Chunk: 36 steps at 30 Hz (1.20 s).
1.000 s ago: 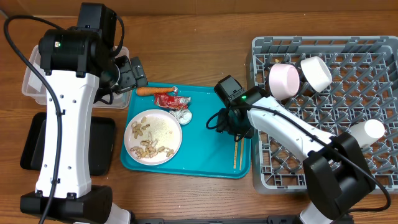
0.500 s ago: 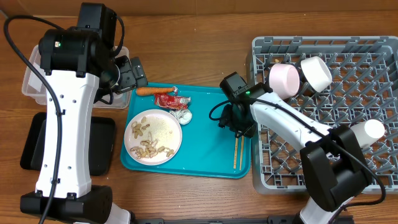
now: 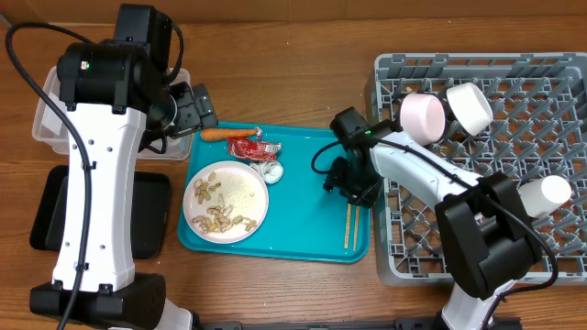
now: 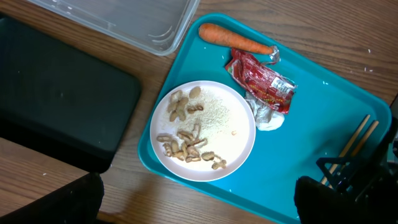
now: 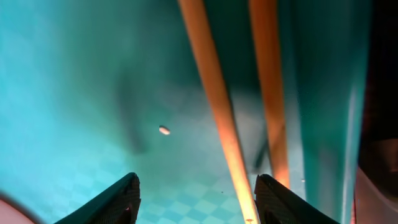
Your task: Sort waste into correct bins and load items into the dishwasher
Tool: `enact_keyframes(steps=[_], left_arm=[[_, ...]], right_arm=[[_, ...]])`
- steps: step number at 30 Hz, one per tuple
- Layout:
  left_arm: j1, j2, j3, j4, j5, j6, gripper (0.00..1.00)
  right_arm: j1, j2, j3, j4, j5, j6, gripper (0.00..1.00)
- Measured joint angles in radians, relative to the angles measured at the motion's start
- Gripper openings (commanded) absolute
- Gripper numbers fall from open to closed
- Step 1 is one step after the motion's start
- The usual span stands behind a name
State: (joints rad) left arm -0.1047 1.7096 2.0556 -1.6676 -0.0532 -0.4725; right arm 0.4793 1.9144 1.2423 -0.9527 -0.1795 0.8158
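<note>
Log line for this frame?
right hand: open, over chopsticks on teal tray | left hand: open, empty | chopsticks: not gripped

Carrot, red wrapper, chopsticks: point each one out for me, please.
carrot (image 4: 235, 40), left wrist view, middle of its orange body
red wrapper (image 4: 261, 84), left wrist view, centre of the crumpled red film
chopsticks (image 5: 214, 106), right wrist view, shaft of the left stick

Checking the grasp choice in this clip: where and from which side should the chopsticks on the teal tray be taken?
Probably from straight above, pinching across both chopsticks near the end beneath the right end effector, which hangs open there. They lie flat, side by side, close to the right wall of the teal tray, which blocks a sideways approach.
</note>
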Motion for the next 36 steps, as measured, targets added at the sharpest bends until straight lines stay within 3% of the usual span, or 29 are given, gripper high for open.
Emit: enact_keyframes(steps=[5,8,16,19,21,23,28,31,32,35,36], left_arm=[[0.0,0.0,0.0,0.0,0.0,0.0,1.0],[0.0,0.0,0.0,0.0,0.0,0.0,1.0],[0.0,0.0,0.0,0.0,0.0,0.0,1.0],[0.0,0.0,0.0,0.0,0.0,0.0,1.0],[0.0,0.0,0.0,0.0,0.0,0.0,1.0],[0.0,0.0,0.0,0.0,0.0,0.0,1.0],[0.0,0.0,0.0,0.0,0.0,0.0,1.0],[0.0,0.0,0.0,0.0,0.0,0.0,1.0],[0.0,0.0,0.0,0.0,0.0,0.0,1.0],[0.0,0.0,0.0,0.0,0.0,0.0,1.0],[0.0,0.0,0.0,0.0,0.0,0.0,1.0]], right_arm=[[-0.002,0.0,0.0,-0.011,-0.017,-0.013,0.58],[0.007,0.0,-0.001,-0.012,-0.019,-0.023,0.5],[0.092,0.002,-0.001,0.023,-0.015,-0.031,0.5],[0.097,0.002,-0.002,0.029,-0.014,-0.032,0.42],[0.097,0.003,-0.002,0.035,-0.01,-0.033,0.42],[0.097,0.004,-0.002,0.031,0.002,-0.031,0.52],[0.097,0.004,-0.003,-0.018,0.048,0.005,0.52],[0.096,0.004,-0.005,0.002,0.067,0.019,0.34],[0.096,0.004,-0.005,0.019,0.074,0.035,0.23],[0.096,0.004,-0.006,0.042,0.08,0.031,0.15],[0.097,0.004,-0.006,0.053,0.083,0.033,0.06]])
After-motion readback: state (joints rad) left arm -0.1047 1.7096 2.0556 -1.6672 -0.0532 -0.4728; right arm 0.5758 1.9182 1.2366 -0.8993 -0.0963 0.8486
